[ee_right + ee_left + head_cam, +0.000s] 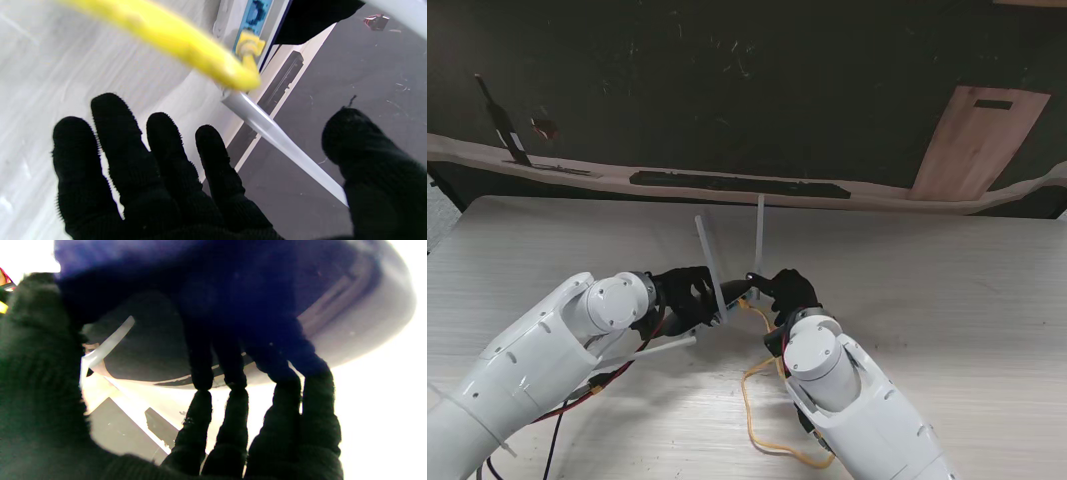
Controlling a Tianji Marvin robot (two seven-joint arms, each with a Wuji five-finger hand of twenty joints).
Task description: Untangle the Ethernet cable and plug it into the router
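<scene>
Pale woodgrain table (947,300); left hand (682,293) grips glossy router (350,306), prob.; right hand (789,292) splayed, empty.

Two upright antennas (760,235) and the yellow cable (762,400) crowd the router (732,292); the worktop (947,300) to the right lies bare.

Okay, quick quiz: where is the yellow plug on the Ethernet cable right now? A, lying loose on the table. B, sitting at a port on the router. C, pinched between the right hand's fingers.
B: in the right wrist view the yellow plug sits at a port on the router, while the right hand is spread open and holds nothing.
</scene>
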